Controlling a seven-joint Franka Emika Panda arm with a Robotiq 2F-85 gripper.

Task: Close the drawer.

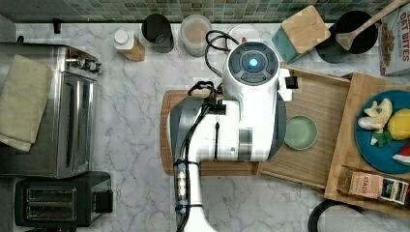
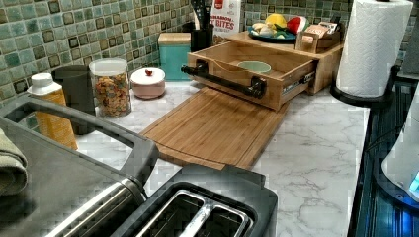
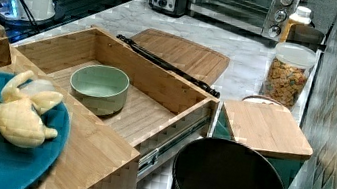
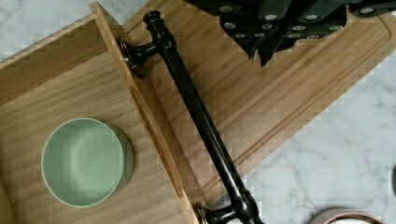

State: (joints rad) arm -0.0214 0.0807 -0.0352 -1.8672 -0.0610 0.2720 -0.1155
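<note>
The drawer (image 1: pixel 319 104) is a light bamboo box pulled out of its cabinet over the marble counter; it also appears in the left view (image 2: pixel 276 61), the right view (image 3: pixel 149 109) and the wrist view (image 4: pixel 56 79). A long black bar handle (image 4: pixel 196 112) (image 2: pixel 222 79) (image 3: pixel 166 65) runs along its front. A pale green bowl (image 1: pixel 300 132) (image 3: pixel 98 86) (image 4: pixel 81 161) sits inside. In the wrist view my gripper (image 4: pixel 262 51) hangs above the cutting board (image 4: pixel 289 88), a short way out from the handle, shut and holding nothing. The white arm (image 1: pixel 246 101) covers the drawer's front in the top view.
The cutting board (image 2: pixel 212 128) lies flat right in front of the drawer. A toaster oven (image 1: pixel 58 121) and a toaster (image 1: pixel 58 200) stand at the top view's left. A cereal jar (image 2: pixel 111 86), a paper towel roll (image 2: pixel 373 47) and a blue plate (image 1: pixel 382 145) on the cabinet top surround the area.
</note>
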